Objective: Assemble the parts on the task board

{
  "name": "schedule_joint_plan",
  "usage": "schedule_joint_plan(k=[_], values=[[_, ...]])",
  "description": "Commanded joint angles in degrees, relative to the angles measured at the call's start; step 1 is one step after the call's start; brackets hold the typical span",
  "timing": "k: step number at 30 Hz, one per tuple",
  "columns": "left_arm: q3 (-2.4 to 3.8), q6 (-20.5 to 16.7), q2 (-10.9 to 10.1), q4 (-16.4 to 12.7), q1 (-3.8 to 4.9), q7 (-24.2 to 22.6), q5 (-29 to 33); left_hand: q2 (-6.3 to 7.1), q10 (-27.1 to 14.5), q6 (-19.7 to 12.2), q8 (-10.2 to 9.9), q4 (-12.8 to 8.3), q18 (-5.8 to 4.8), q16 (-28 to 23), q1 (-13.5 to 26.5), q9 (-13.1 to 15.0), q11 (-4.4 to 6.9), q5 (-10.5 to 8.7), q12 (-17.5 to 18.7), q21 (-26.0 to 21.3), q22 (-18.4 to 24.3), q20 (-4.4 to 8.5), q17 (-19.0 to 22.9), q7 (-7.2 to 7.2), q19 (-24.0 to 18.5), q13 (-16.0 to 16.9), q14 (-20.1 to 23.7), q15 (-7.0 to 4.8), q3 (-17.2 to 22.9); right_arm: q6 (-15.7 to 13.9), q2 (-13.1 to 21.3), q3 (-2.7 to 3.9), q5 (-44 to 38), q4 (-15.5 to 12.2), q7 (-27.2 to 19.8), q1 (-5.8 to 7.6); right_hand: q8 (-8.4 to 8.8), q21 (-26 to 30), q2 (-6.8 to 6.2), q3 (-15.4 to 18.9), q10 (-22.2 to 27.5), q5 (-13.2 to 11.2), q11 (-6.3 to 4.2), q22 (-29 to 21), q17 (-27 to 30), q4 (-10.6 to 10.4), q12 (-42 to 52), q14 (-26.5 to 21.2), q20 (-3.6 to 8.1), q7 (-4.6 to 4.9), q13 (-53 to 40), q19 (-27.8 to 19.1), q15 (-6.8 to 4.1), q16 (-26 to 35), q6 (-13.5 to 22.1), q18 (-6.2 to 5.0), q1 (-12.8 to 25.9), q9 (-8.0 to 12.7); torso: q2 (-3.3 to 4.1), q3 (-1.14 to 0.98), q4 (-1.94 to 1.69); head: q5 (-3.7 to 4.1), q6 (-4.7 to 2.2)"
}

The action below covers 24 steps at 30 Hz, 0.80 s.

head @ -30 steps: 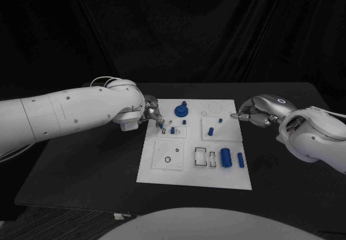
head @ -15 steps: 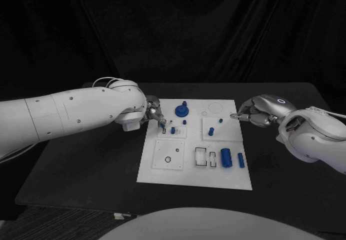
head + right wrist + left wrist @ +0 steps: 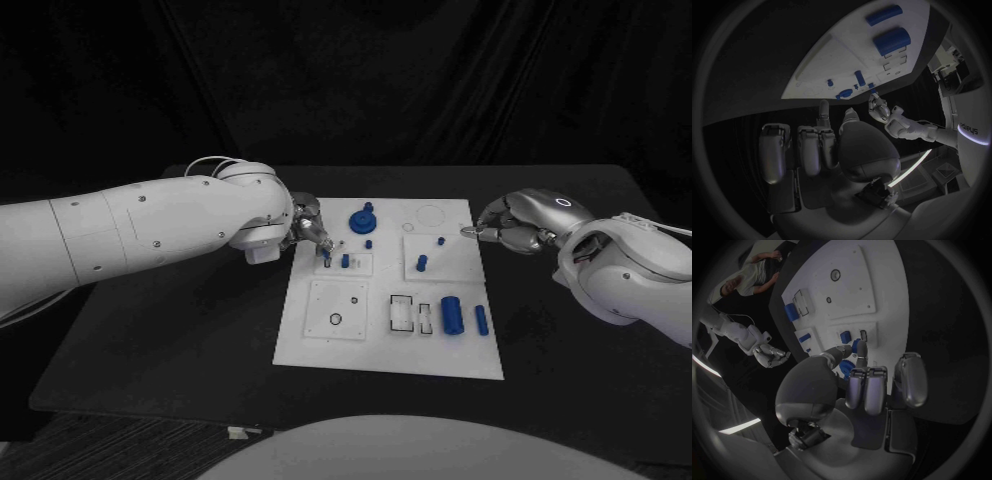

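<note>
Head view: my left hand [image 3: 307,228] hangs over the task board's [image 3: 389,350] far left corner, fingertips by a small blue peg [image 3: 345,261]; I cannot tell if it grips anything. My right hand [image 3: 508,226] rests curled in on nothing at the board's far right edge on the black surface [image 3: 188,330].

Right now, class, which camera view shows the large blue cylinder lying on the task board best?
The head view: the large blue cylinder lies unobstructed on the task board, seen from above. The right wrist view shows it bent near the circle's rim; the left wrist view shows it small.
</note>
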<state>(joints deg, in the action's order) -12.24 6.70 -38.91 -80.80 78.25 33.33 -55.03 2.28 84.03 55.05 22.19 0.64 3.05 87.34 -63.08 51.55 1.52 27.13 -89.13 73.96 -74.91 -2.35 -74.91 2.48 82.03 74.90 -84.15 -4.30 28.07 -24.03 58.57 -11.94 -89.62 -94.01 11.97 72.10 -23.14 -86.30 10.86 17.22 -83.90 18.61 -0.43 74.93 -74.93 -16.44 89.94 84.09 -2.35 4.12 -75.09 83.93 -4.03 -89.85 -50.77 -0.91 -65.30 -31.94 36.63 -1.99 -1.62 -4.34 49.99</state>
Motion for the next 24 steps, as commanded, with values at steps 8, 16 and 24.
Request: schedule_joint_plan(k=[8,16,24], values=[[0.04,-0.01,-0.13,0.02,-0.43,-1.24,0.09,-0.58,4.75,0.24,0.22,0.32,0.71,-0.42,0.11,0.05,0.41,0.11,0.28,-0.38,-9.03,0.51,-11.93,-0.28,-0.06,13.60,-4.18,-0.39,-0.10,-0.96,0.05,0.03,-0.37,-0.19,0.47,-0.13,-0.06,0.24,0.05,0.20,-6.10,0.30,0.30,13.55,-15.07,0.13,0.06,5.91,-0.44,-0.01,-14.91,3.77,0.41,-0.15,0.15,-0.24,-0.62,0.08,0.00,-0.01,0.01,0.16,0.01],[0.04,-0.06,0.38,0.98,-0.95,-1.53,0.09,-0.61,4.66,0.27,0.23,0.37,0.73,-0.50,0.15,0.05,0.41,0.11,0.36,-0.47,-9.00,0.51,-11.84,-0.29,-0.10,13.50,-4.13,-0.39,-0.07,-0.94,0.02,0.03,-0.37,-0.20,0.45,-0.13,-0.07,0.37,0.05,0.24,-6.10,0.33,0.31,13.50,-15.07,0.07,0.06,5.91,-0.43,-0.01,-14.91,3.69,0.41,-0.15,0.12,-0.27,-0.66,0.08,0.00,0.01,-0.05,0.25,0.01],[0.04,-0.27,0.34,1.25,-1.30,-1.61,0.09,-0.63,4.64,0.29,0.24,0.39,0.73,-0.53,0.16,0.04,0.42,0.11,0.38,-0.49,-9.00,0.52,-11.81,-0.30,-0.11,13.47,-4.12,-0.39,-0.04,-0.84,0.12,0.03,-0.37,-0.18,0.50,-0.13,-0.07,0.44,0.06,0.26,-6.10,0.34,0.31,13.47,-15.07,0.03,0.06,5.91,-0.43,-0.01,-14.91,3.65,0.40,-0.15,0.11,-0.29,-0.69,0.09,0.01,0.05,0.00,0.25,0.01]])
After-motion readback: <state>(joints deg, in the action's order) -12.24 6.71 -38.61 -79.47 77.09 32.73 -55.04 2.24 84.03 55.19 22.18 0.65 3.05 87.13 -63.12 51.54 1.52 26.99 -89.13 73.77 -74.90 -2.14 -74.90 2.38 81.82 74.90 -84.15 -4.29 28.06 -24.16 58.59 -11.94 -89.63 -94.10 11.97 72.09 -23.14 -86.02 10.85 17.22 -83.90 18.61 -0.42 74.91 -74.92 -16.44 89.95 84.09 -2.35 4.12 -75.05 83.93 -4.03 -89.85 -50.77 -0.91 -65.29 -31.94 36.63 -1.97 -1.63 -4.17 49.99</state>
